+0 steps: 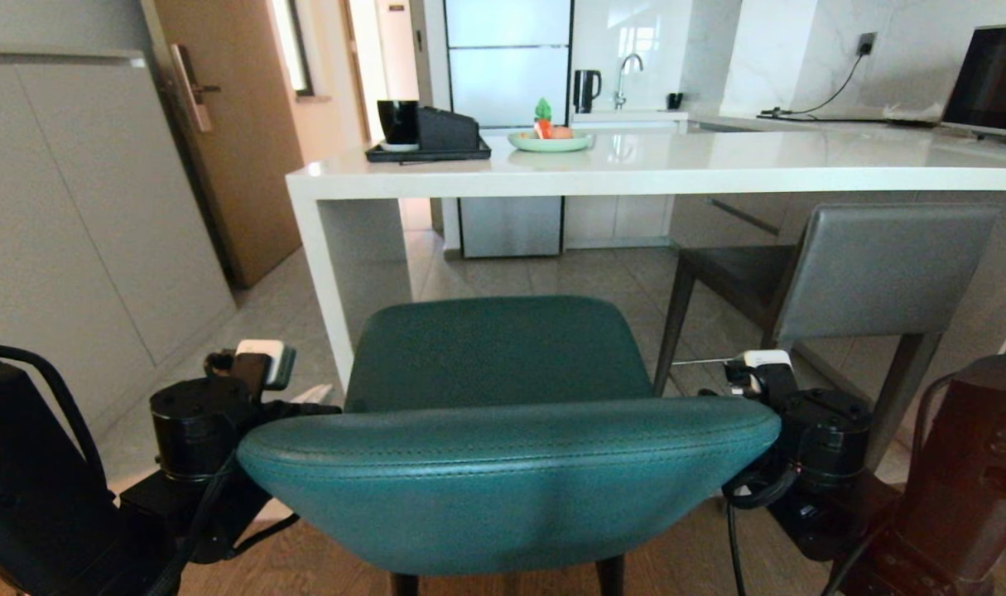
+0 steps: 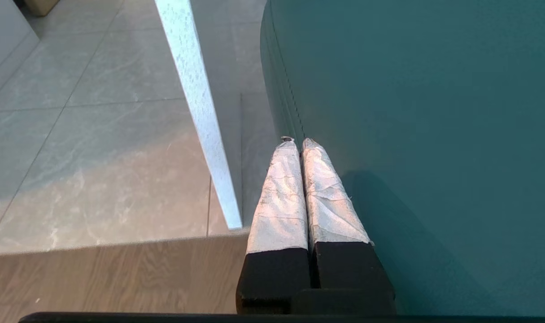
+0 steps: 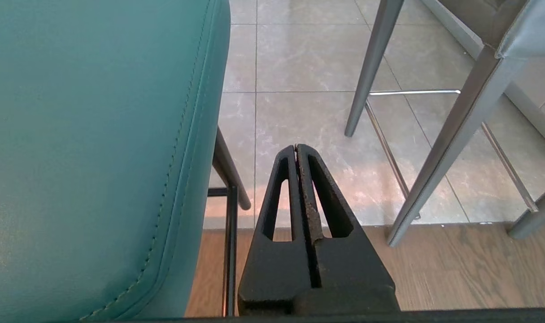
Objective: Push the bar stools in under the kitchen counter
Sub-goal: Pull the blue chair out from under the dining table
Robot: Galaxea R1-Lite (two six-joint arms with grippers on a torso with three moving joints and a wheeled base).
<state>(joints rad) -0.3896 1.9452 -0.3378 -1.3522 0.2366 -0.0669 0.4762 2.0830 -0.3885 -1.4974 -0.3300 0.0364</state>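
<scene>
The teal bar stool (image 1: 503,472) stands right in front of me, its seat pointing at the kitchen counter (image 1: 635,170) and short of its edge. My left gripper (image 2: 298,142) is shut, its taped fingers lying along the left side of the stool's teal back (image 2: 411,134), near the counter's white slab leg (image 2: 200,112). My right gripper (image 3: 296,148) is shut and empty, just off the right edge of the teal back (image 3: 97,134), apart from it. The grey bar stool (image 1: 875,273) stands to the right, its seat partly under the counter.
A black tray (image 1: 428,151) with a cup and box and a green plate (image 1: 550,142) sit on the counter. Grey cabinets (image 1: 72,232) and a brown door (image 1: 229,124) are on the left. The grey stool's legs (image 3: 451,148) stand close to my right gripper.
</scene>
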